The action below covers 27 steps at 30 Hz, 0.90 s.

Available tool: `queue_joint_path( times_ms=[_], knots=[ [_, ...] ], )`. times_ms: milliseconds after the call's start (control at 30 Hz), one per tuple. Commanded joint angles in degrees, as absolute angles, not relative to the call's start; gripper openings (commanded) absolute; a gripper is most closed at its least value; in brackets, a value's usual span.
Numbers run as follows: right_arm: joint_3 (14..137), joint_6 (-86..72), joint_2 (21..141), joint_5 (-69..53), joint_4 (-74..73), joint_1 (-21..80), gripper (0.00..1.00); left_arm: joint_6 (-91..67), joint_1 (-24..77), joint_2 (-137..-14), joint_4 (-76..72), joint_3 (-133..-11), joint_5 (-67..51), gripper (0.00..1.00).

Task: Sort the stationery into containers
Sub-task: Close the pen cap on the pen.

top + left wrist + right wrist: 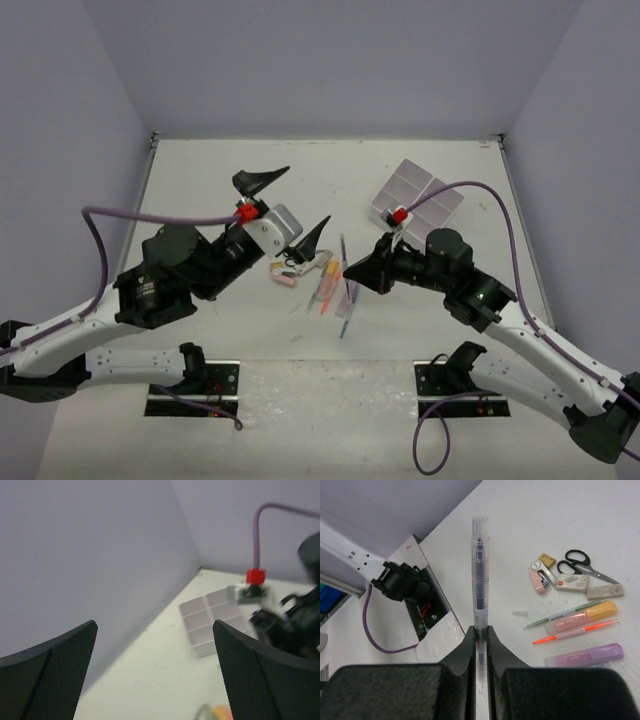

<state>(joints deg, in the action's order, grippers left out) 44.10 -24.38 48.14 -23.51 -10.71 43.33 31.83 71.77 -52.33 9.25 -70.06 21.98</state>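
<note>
Watching, I saw right jaws clenched on a thin pen [480, 570] jutting ahead; left jaws hung released.

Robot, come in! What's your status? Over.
Left hand open, empty. Right hand shut on pen. Box beyond right arm. Scissors, markers loose mid-table.

stationery [318, 280] mid-table, box [410, 182] back right
pile's between the left arm [190, 265] and right arm [455, 268], scissors [293, 263] on its left side, markers [326, 285] just right of them; box sits behind the right arm.
</note>
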Motion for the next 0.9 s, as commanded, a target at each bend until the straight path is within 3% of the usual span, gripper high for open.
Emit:
queue_joint_path(
  times_ms=[0,133,200,467,600,867],
  knots=[
    [41.5,-21.7,44.9,-17.0,-8.6,42.7,0.00,0.3,71.6,-62.0,17.8,-82.2,24.7,1.00],
    [38.3,-19.5,40.5,-15.9,-7.3,42.7,0.00,-16.1,67.9,-62.8,16.2,-84.0,18.8,1.00],
    [37.6,-18.4,39.1,-16.3,-7.2,42.7,0.00,-22.2,60.4,-64.2,15.5,-84.0,4.9,1.00],
    [37.6,-18.7,33.6,-19.9,-9.5,42.7,0.00,-21.8,44.1,-65.5,6.5,-77.3,-27.1,1.00],
    [38.8,-18.8,32.2,-25.5,-9.5,42.7,0.00,-31.5,38.1,-61.6,-18.4,-62.1,-49.8,1.00],
    [43.6,-17.5,32.6,-28.0,-11.0,42.7,0.00,-31.0,41.1,-61.2,-23.5,-57.0,-52.8,0.96]
  ],
)
